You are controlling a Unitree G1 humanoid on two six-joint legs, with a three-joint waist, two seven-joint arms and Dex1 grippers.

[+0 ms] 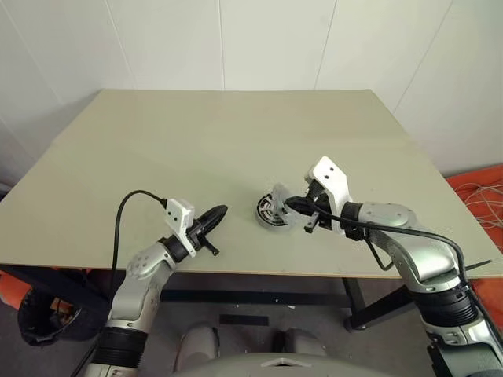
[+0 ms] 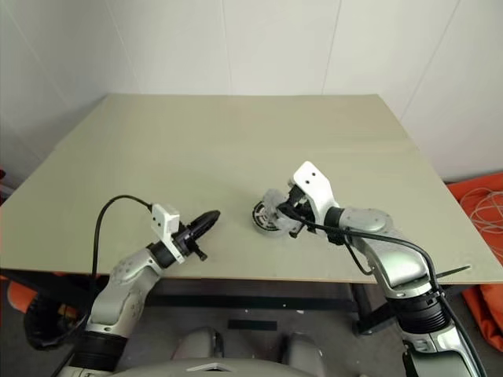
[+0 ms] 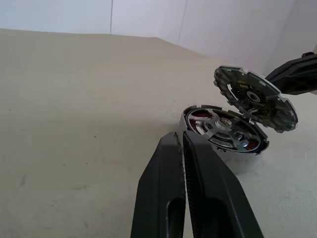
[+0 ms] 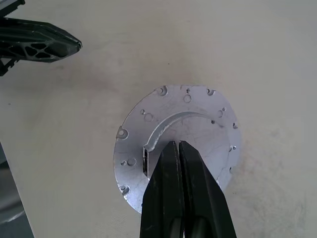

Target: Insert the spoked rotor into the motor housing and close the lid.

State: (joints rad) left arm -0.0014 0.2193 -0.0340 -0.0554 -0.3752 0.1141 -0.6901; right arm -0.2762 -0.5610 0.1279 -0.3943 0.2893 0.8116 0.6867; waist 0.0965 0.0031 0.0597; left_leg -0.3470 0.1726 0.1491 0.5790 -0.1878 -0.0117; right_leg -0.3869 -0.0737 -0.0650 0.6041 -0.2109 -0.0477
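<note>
A wide pale surface (image 1: 236,157) takes up most of the head views, from the white wall at the top of the frame down to its front edge in the lower part. The right arm (image 1: 409,243) comes in from the lower right of the frame and reaches toward the centre, and the left arm (image 1: 141,275) comes in from the lower left. The motor housing (image 3: 225,136) rests on the surface a little right of the centre of the frame, near the front edge. It is open, and inside it the spoked rotor (image 3: 229,133) lies flat, with copper windings visible between its silvery spokes. The lid (image 3: 255,97) stands tilted up over the right side of the housing, joined to its rim, with the ribbed face and dark hub turned toward the housing. The right hand (image 1: 292,204) has its two black fingers pressed together, and their tips are at the plain back face of the lid; in the right wrist view the fingers (image 4: 181,193) lie over the lower part of this silver disc. The left hand (image 1: 218,212) is in the lower left of the frame, well apart from the housing, pointing toward it, and its fingers (image 3: 190,193) are together with nothing between them.
</note>
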